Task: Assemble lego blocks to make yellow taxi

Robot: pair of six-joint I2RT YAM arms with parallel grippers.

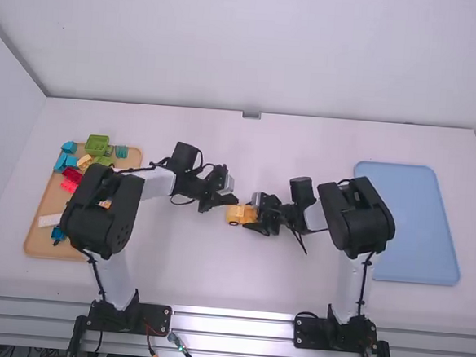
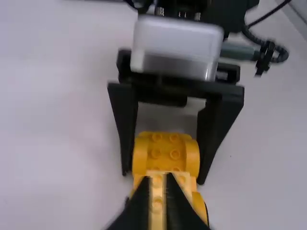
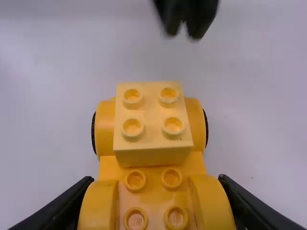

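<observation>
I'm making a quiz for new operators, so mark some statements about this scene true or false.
1. The pale yellow block sits on the darker yellow car base. True.
2. The left claw grips the pale yellow block. False: it is apart from it.
3. The right claw grips the car base. True.
4. The blue tray lies on the robot's left. False: its right.
5. The tan tray holds only yellow blocks. False: a green block is there too.
</observation>
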